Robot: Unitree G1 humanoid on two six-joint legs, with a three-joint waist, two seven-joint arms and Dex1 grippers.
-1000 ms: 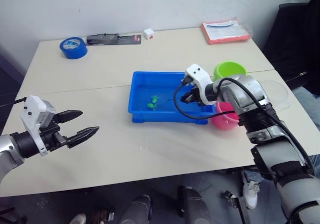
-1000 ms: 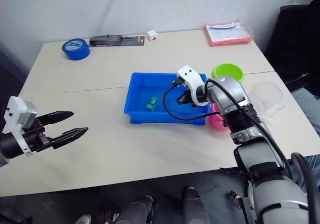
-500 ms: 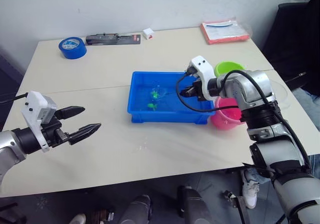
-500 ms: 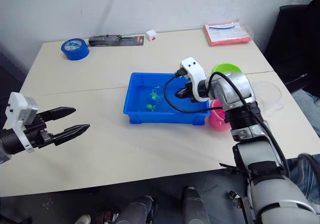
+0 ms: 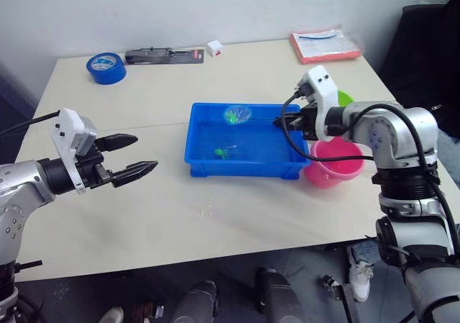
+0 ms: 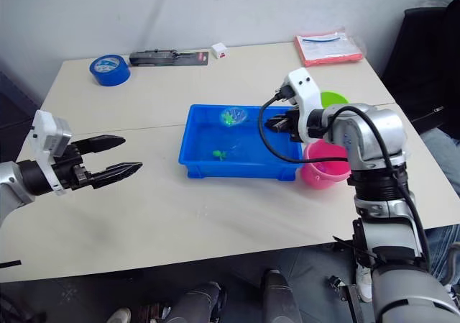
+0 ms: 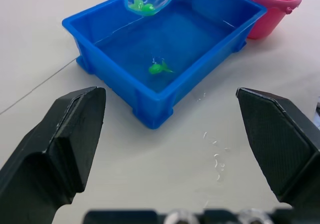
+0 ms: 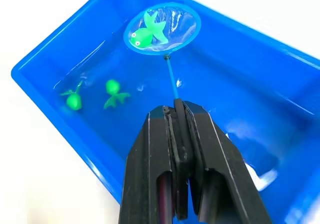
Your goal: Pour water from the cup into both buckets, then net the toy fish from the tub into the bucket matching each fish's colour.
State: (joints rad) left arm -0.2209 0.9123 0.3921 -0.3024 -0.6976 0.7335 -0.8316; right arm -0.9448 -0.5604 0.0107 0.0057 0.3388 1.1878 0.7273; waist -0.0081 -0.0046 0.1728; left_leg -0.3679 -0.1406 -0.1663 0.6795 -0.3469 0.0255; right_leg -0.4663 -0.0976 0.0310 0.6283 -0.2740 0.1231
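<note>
The blue tub point(image 5: 198, 161) holds water in the middle of the table. My right gripper point(image 8: 176, 112) is shut on the net's thin handle, over the tub's right end point(image 5: 287, 121). The net point(image 5: 236, 113) hangs above the tub's far side with a green toy fish point(image 8: 145, 33) lying in its mesh. Another green fish point(image 5: 224, 150) floats in the water. The pink bucket point(image 5: 332, 166) stands at the tub's right corner, and the green bucket point(image 5: 346, 97) peeks out behind my right wrist. My left gripper point(image 5: 145, 154) is open, hovering left of the tub. The cup is hidden.
At the table's far side lie a blue tape roll point(image 5: 106, 67), a black tool point(image 5: 164, 55), a small white box point(image 5: 213, 47) and a red folder point(image 5: 325, 44). Water drops point(image 7: 216, 156) dot the table in front of the tub.
My right gripper has pulled back to the right and raised the net out of the water with a green fish in it. My left gripper has drifted nearer the tub, still open.
</note>
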